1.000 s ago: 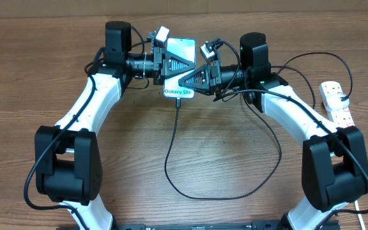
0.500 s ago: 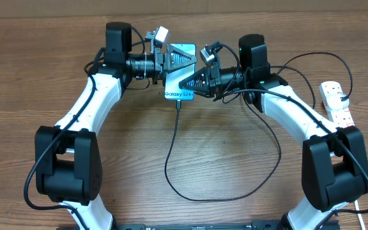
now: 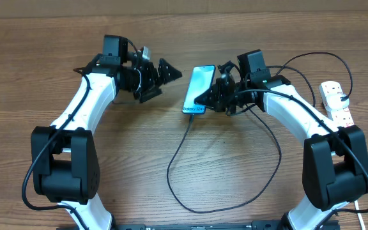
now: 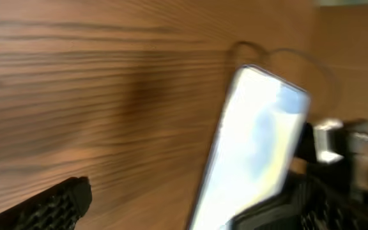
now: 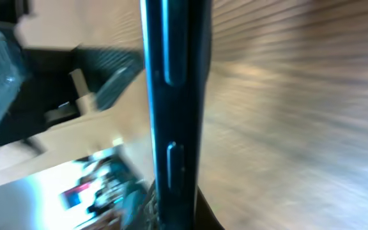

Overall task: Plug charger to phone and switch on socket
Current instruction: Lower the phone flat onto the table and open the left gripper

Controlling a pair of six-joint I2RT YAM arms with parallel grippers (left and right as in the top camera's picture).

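Observation:
The phone, its screen lit light blue, is held screen up well above the table, with my right gripper shut on its right side. The right wrist view shows its dark side edge running between the jaws. The charger, a thin black cable, loops over the table and its tip meets the phone's lower end. My left gripper is open, left of the phone and apart from it. In the left wrist view both fingers show, with the bright phone beyond. The socket lies at the far right.
The socket's white cord runs down the right edge. Black arm cables arc behind the right arm. Bare wooden table surrounds the charger loop.
My left gripper has opened, let go of the phone and drawn back to the left. The right gripper has kept hold, lowered the phone and turned it a little, shifting it slightly right.

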